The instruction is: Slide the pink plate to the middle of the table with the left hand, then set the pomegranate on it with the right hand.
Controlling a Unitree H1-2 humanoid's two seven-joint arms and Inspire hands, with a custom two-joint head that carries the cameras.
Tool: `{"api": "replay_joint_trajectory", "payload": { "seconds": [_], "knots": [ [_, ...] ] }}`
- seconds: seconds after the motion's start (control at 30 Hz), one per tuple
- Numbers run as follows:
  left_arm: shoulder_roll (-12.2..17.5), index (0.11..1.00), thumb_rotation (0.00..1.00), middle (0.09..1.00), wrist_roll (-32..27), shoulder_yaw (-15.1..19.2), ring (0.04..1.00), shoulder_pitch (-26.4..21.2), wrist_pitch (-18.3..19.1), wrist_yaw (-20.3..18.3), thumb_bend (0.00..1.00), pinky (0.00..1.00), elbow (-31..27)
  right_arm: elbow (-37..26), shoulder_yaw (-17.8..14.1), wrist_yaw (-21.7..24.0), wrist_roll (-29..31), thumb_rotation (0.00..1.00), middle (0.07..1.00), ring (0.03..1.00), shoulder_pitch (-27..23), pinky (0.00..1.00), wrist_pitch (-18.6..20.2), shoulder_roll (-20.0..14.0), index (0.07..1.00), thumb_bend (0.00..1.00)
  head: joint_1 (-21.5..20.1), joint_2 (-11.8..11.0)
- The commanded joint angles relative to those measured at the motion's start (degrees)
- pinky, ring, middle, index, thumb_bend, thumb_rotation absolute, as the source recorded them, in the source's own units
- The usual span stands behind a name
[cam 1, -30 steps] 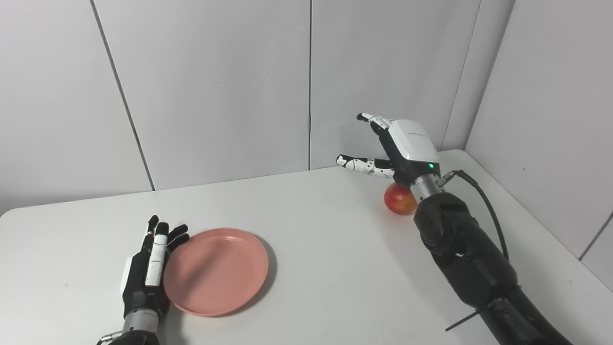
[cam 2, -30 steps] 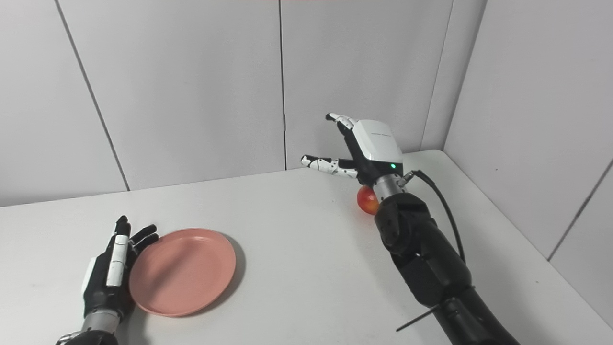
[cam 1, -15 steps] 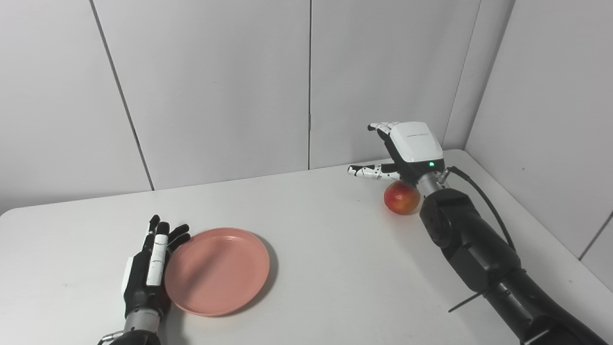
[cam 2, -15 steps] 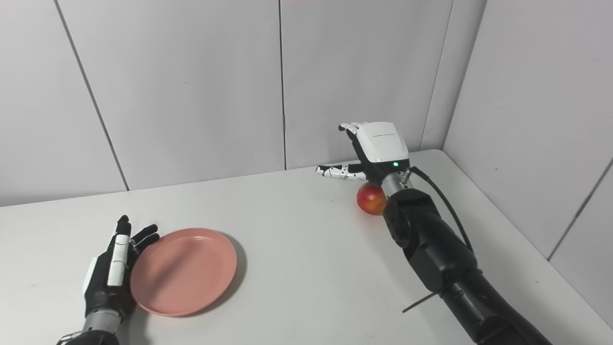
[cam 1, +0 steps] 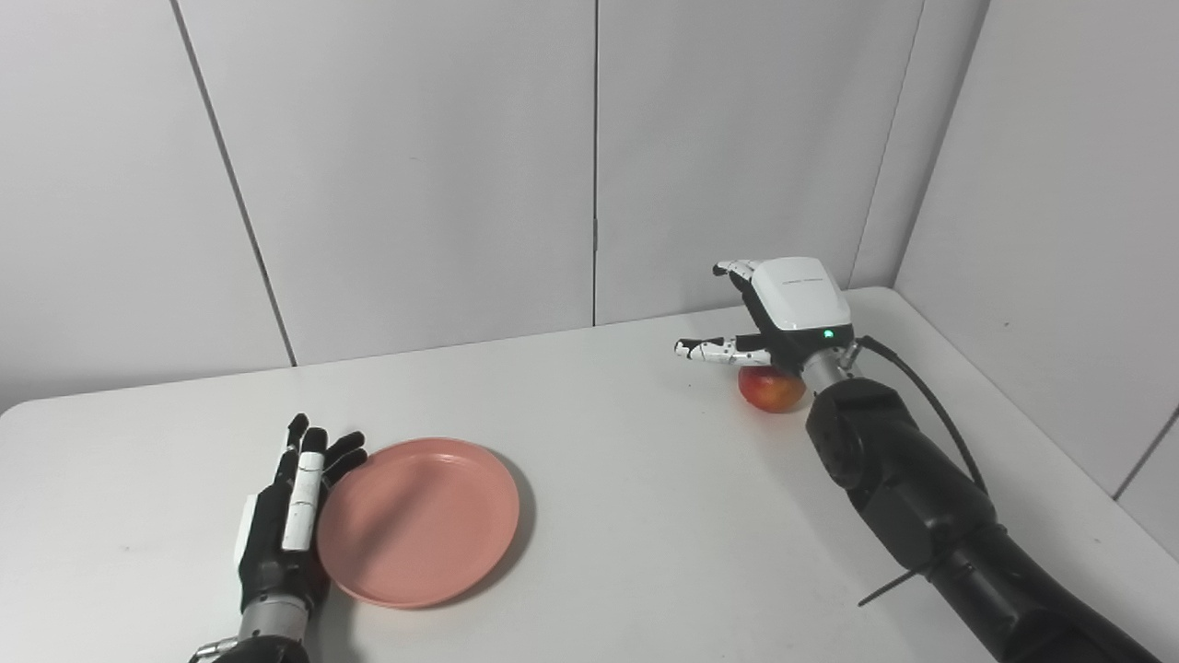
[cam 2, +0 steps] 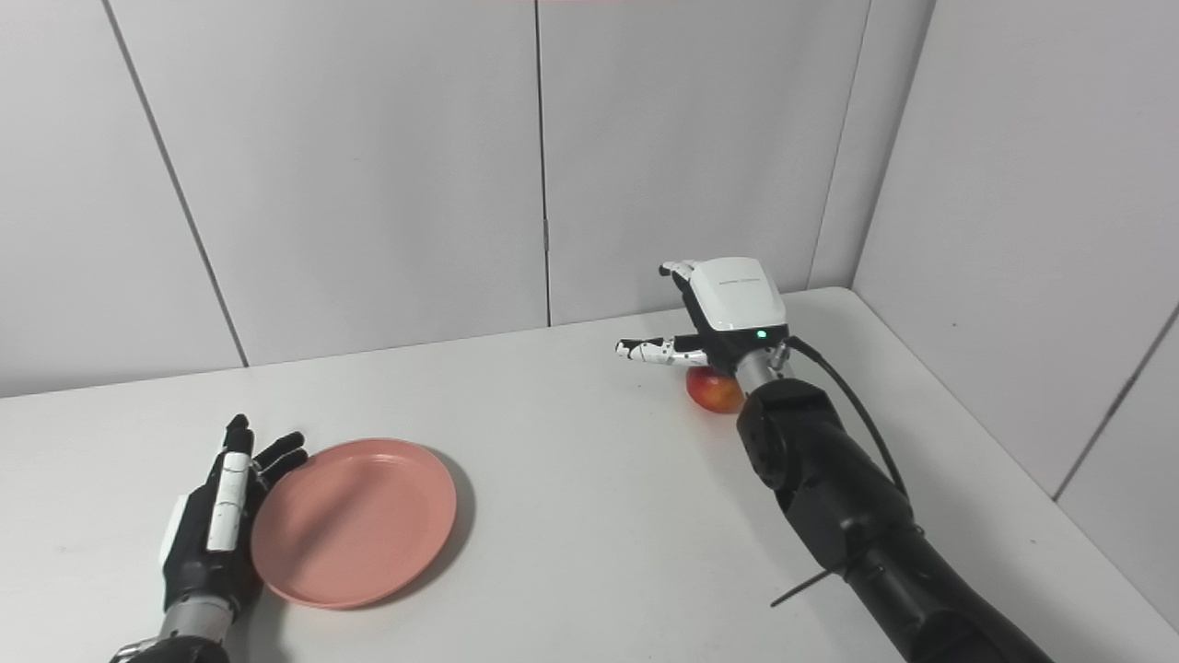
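A pink plate (cam 1: 419,520) lies flat on the white table (cam 1: 626,516), left of the middle. My left hand (cam 1: 287,511) is open, fingers straight, its edge against the plate's left rim. A red and yellow pomegranate (cam 1: 772,390) sits at the back right of the table. My right hand (cam 1: 783,308) is open, palm down, just above the pomegranate and covering its top, with the thumb (cam 1: 714,350) stretched out to the left. The same shows in the right eye view: plate (cam 2: 355,523), pomegranate (cam 2: 711,390), right hand (cam 2: 728,304).
Grey wall panels stand close behind the table and along its right side. A black cable (cam 1: 930,405) loops from my right wrist along the forearm. The table's right edge runs near the right arm.
My right hand has come down and forward over the pomegranate, which is now partly hidden under the palm. The plate has crept slightly to the right. The left hand has barely moved.
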Motion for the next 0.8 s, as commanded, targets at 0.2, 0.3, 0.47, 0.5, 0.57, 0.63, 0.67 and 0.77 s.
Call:
{"api": "replay_joint_trajectory", "payload": {
  "seconds": [0.2, 0.3, 0.47, 0.5, 0.57, 0.63, 0.67, 0.77],
  "knots": [
    [-0.3, 0.982, 0.82, 0.757, 0.1, -0.56, 0.783, -0.64, 0.43, -0.45, 0.82, 1.0, -1.48, 2.16, -0.47, -0.51, 1.16, 0.92, 0.789, 0.775, -1.81, 0.74, 0.63, -0.89, 0.783, 0.87, 0.13, 0.27],
    [-0.31, 0.982, 0.82, 0.758, 0.03, -0.58, 0.785, -0.6, 0.75, -0.5, 0.83, 1.0, -1.73, 2.61, -0.53, -0.03, 1.47, 0.91, 0.786, 0.771, -1.43, 0.74, 1.2, -1.09, 0.781, 0.86, 0.13, 0.27],
    [-0.13, 0.982, 0.82, 0.752, -0.07, -0.57, 0.786, -0.51, 1.18, -0.68, 0.83, 1.0, -2.14, 2.63, -0.43, 0.97, 1.59, 0.93, 0.79, 0.774, -0.92, 0.74, 2.01, -1.38, 0.783, 0.87, 0.04, 0.47],
    [-0.08, 0.983, 0.82, 0.752, -0.07, -0.58, 0.786, -0.49, 1.23, -0.74, 0.83, 1.0, -2.21, 2.66, -0.46, 1.1, 1.63, 0.93, 0.791, 0.773, -0.83, 0.74, 2.09, -1.43, 0.783, 0.87, 0.04, 0.47],
    [-0.02, 0.984, 0.82, 0.751, -0.16, -0.5, 0.785, -0.5, 1.21, -0.82, 0.83, 1.0, -2.22, 2.71, -0.51, 1.37, 1.68, 0.94, 0.79, 0.774, -0.7, 0.74, 2.2, -1.62, 0.784, 0.87, -0.12, 0.52],
    [0.06, 0.981, 0.82, 0.75, -0.08, -0.53, 0.782, -0.52, 1.29, -0.83, 0.83, 1.0, -2.24, 2.29, -0.77, 1.8, 1.92, 0.93, 0.792, 0.779, -0.58, 0.74, 2.39, -1.71, 0.785, 0.87, -0.16, 0.53],
    [0.08, 0.982, 0.82, 0.752, -0.07, -0.54, 0.782, -0.54, 1.24, -0.85, 0.83, 1.0, -2.18, 2.2, -0.88, 1.88, 2.06, 0.92, 0.792, 0.779, -0.54, 0.74, 2.33, -1.75, 0.784, 0.87, -0.16, 0.53],
    [0.03, 0.981, 0.82, 0.748, -0.2, -0.47, 0.778, -0.55, 1.23, -0.86, 0.82, 1.0, -2.08, 2.46, -0.91, 1.97, 2.22, 0.92, 0.793, 0.779, -0.57, 0.74, 2.13, -1.97, 0.784, 0.86, -0.16, 0.53]
  ]
}}
